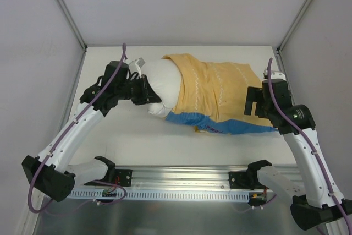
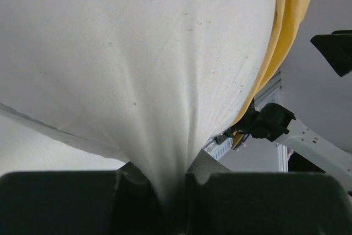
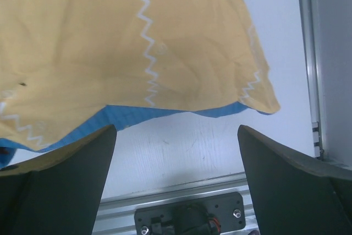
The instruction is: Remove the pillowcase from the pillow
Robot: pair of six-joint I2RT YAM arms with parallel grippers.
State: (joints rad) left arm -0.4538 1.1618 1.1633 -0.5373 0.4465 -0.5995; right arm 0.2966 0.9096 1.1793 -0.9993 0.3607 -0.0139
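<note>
The pillowcase (image 1: pixel 212 89) lies yellow-orange face up across the table's middle, with a blue edge along its near side. It also shows in the right wrist view (image 3: pixel 110 42) and as a yellow strip in the left wrist view (image 2: pixel 289 20). The white pillow (image 1: pixel 160 83) sticks out of its left end. My left gripper (image 1: pixel 147 93) is shut on the pillow's white fabric (image 2: pixel 137 64), which bunches between the jaws. My right gripper (image 1: pixel 254 102) is open and empty over the pillowcase's right end, with bare table between its fingers (image 3: pixel 71 180).
A metal rail (image 1: pixel 181 177) runs along the table's near edge, with both arm bases on it. Grey walls and frame posts (image 1: pixel 63 9) enclose the back and sides. The table's right edge (image 3: pixel 311 81) lies close beside the pillowcase's corner.
</note>
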